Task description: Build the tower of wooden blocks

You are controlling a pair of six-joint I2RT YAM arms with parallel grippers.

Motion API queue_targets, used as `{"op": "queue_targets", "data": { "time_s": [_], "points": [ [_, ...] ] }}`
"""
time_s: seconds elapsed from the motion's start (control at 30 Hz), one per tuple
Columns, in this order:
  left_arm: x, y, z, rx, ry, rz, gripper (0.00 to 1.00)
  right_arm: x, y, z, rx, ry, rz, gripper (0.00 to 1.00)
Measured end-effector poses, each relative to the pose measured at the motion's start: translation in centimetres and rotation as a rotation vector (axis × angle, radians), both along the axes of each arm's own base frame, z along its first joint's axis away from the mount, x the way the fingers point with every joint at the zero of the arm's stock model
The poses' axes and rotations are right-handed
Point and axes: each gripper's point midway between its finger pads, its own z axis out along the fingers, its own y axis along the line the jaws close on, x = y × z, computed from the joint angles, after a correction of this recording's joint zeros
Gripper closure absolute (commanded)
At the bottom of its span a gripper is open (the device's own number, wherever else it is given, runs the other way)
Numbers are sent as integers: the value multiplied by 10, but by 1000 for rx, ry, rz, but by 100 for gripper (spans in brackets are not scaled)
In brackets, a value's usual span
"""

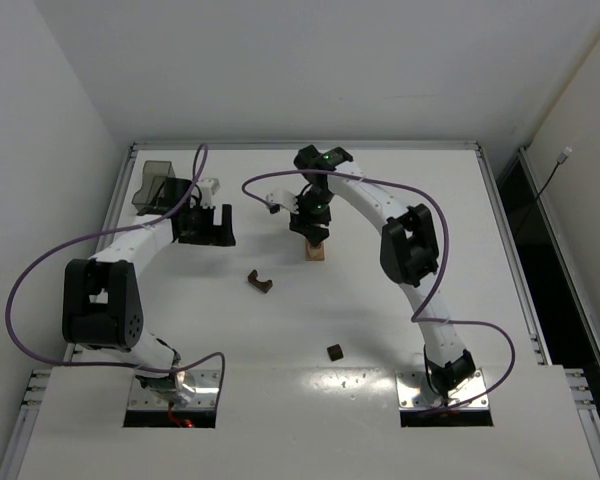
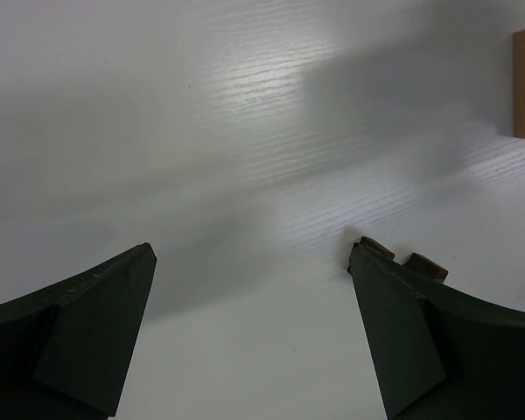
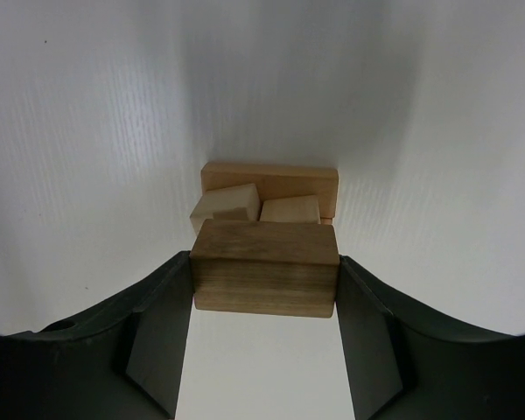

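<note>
Saw a white table (image 1: 460,200) with a smooth, faintly grained top and metal rails around it. Found the right arm (image 1: 410,245) rising from its base at the near right and curving in a long bow toward the middle of the far half, with the wrist turned down. Found the left arm (image 1: 100,300) folded at the elbow above its base, with the forearm stretched toward the far left corner. Noticed there, just beside the left wrist, a grey see-through plastic bin (image 1: 155,185); could not make out its inside.

Found the left gripper (image 2: 252,254) low over bare table, spread wide, with nothing between its dark fingers. Found the right gripper (image 3: 264,280) closed on a tan block (image 3: 264,262), pressing both of its short ends.

Located the wood block tower (image 1: 315,250) near the middle of the table, directly under the right gripper. Made out in the right wrist view a flat tan slab (image 3: 271,179) at the bottom and two small pale pieces (image 3: 226,206) side by side on it, one turned a little askew. Could not tell whether the held block, a plain rectangle with fine grain, touched them.

Saw a dark brown arch-shaped block (image 1: 259,283) lying on the table near the tower, to its left and nearer the bases. Saw also a small dark cube (image 1: 334,351), well apart from the tower, toward the near edge.
</note>
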Motion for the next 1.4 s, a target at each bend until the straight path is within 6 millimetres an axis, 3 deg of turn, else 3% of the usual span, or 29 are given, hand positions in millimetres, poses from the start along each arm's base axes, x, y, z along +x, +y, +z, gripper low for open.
{"op": "queue_targets", "data": {
  "time_s": [0.23, 0.4, 0.67, 0.7, 0.83, 0.87, 0.9, 1.23, 1.3, 1.4],
  "points": [
    [0, 2, 0, -3, 0, 5, 9, 0, 0, -4, -4, 5, 0, 75],
    [0, 2, 0, -4, 0, 5, 9, 0, 0, -4, -3, 6, 0, 50],
    [0, 1, 0, -10, 1, 0, 9, -1, 1, -3, 6, 13, -8, 41],
    [0, 0, 0, -11, 0, 0, 9, -1, 2, -3, 8, 16, -13, 27],
    [0, 0, 0, -12, 0, -1, 9, -2, 5, 5, 30, 12, -26, 20],
    [0, 0, 0, -12, -2, -1, 9, -2, 6, 8, 37, 8, -29, 13],
    [0, 0, -1, -12, -2, -1, 9, -1, 7, 15, 46, -4, -33, 9],
    [-6, -4, 0, -29, -8, -24, 9, 9, 2, 90, 132, -168, -113, 13],
    [-15, -10, 2, -34, -18, -67, 9, 15, -12, 111, 132, -241, -180, 13],
    [-31, -21, 7, -13, -54, -176, 11, 29, -50, 144, 126, -366, -326, 14]
  ]
}}
